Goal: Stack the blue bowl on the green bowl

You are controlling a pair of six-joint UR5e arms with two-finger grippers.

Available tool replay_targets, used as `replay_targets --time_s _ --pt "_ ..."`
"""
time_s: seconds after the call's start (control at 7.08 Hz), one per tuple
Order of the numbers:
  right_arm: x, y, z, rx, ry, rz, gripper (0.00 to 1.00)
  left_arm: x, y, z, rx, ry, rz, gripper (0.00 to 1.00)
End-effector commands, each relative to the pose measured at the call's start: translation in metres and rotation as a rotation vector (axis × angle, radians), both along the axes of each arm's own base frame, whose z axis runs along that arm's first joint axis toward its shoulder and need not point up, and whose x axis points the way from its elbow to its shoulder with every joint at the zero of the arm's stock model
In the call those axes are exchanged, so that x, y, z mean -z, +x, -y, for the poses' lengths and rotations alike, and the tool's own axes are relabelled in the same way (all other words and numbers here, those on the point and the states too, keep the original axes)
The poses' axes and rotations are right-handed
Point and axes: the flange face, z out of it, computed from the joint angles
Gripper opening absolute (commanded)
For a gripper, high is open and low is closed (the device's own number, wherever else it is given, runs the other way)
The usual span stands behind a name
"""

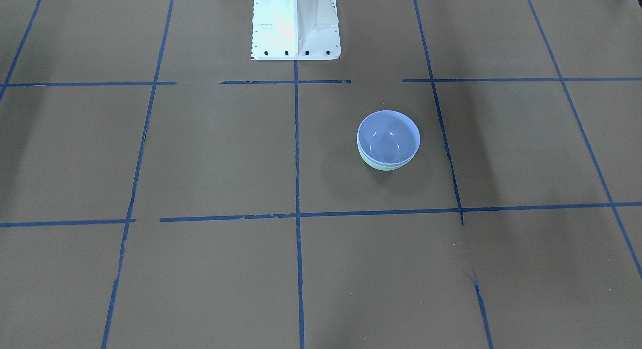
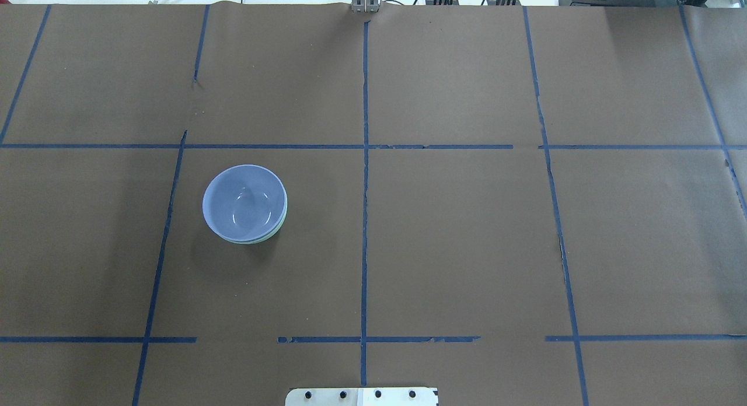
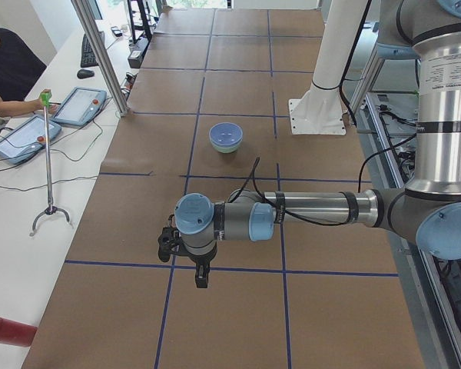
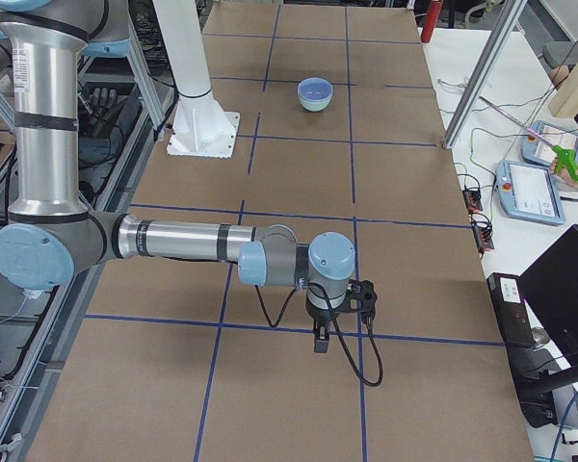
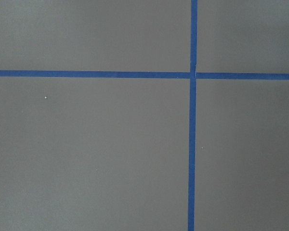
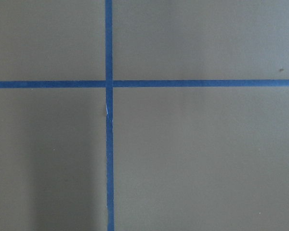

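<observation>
The blue bowl (image 1: 388,138) sits nested inside the green bowl (image 1: 383,167), upright on the brown table on my left side. Only a thin mint rim of the green bowl shows under it. The pair also shows in the overhead view, blue bowl (image 2: 244,202) and green bowl (image 2: 257,241), and far off in the side views (image 3: 226,135) (image 4: 315,91). My left gripper (image 3: 202,278) hangs over bare table far from the bowls; I cannot tell if it is open. My right gripper (image 4: 320,342) likewise hangs at the other end; I cannot tell its state. Both wrist views show only table and tape.
The white robot pedestal (image 1: 296,25) stands at the table's robot-side edge. Blue tape lines (image 2: 365,219) grid the brown cover. A side bench with tablets (image 3: 81,106), a metal post (image 3: 100,54) and an operator lie beyond the far edge.
</observation>
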Motion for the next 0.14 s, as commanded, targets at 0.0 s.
replay_targets --time_s 0.0 --pt "0.0000 0.0000 0.0000 0.000 0.000 0.000 1.00 0.0032 0.0000 0.0005 0.000 0.007 0.000 1.00"
